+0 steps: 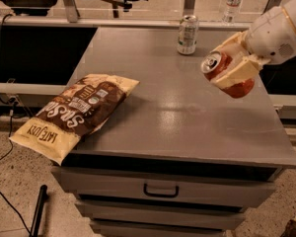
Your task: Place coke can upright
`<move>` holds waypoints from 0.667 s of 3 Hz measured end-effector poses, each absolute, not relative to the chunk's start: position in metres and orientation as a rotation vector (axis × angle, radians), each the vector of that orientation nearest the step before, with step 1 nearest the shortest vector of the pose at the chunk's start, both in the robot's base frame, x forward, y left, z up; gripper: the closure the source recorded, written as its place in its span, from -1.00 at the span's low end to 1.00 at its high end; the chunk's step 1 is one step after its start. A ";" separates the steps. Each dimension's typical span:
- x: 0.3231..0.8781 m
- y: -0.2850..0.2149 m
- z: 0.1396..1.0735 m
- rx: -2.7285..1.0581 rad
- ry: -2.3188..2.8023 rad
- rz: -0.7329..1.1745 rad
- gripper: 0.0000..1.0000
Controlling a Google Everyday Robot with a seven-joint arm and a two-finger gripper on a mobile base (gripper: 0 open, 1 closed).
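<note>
The coke can (239,88), red with a silver top, is held in my gripper (231,66) above the right side of the grey cabinet top (172,102). The can is tilted, its silver top pointing left and up. The cream-coloured fingers (237,72) are shut around the can's body and cover most of it. The can is off the surface, with its shadow below it.
A silver-green can (188,34) stands upright at the back of the cabinet top. A brown and yellow chip bag (74,112) lies on the left, overhanging the edge. A clear plastic bottle (234,2) stands on the floor behind. Drawers are below the front edge.
</note>
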State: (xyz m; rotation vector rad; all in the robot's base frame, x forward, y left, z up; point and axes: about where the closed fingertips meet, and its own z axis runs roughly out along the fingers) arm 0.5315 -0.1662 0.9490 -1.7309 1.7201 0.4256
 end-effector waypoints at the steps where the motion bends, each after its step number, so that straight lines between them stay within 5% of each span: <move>1: 0.523 -0.171 0.949 -1.595 1.615 0.546 1.00; 2: 0.530 -0.170 0.933 -1.480 1.536 0.665 1.00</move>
